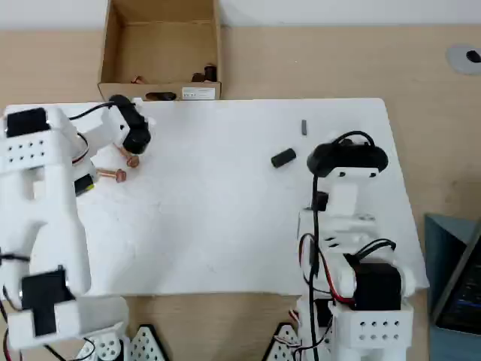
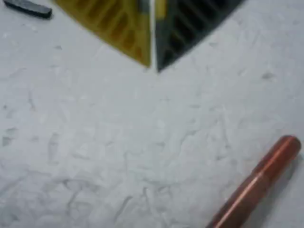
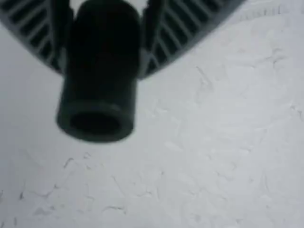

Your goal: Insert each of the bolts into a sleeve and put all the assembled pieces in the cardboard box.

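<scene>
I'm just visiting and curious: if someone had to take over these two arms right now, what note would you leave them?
Left gripper: shut, empty, low over the white mat, beside a copper bolt.
Right gripper: shut on a black sleeve.
On the mat: second bolt by the left arm, loose sleeve near the right arm.
Done: a few pieces lie in the cardboard box.
Left: join the remaining bolts and sleeves, then box them.

Black sleeve clamped in pincer, hollow end showing, white surface below
</scene>
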Tool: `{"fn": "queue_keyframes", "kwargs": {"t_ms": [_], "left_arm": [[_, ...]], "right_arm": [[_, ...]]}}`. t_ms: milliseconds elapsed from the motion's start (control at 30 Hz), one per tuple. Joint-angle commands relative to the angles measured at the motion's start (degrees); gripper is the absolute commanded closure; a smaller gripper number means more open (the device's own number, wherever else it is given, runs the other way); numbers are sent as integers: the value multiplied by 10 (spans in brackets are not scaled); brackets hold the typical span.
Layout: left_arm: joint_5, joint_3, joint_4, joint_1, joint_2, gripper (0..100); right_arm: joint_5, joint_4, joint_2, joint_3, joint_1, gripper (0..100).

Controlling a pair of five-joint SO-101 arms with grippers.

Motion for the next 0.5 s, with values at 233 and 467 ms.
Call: {"fn": "queue_keyframes", "kwargs": {"t_ms": [233,467], "left_arm": [[-114,-135,-1,-1,122,955],[-118,-200,-1,10,182,887]], "right_arm": [[1,-25,-7,13,5,989],[1,-37,-7,31,5,989]]}}
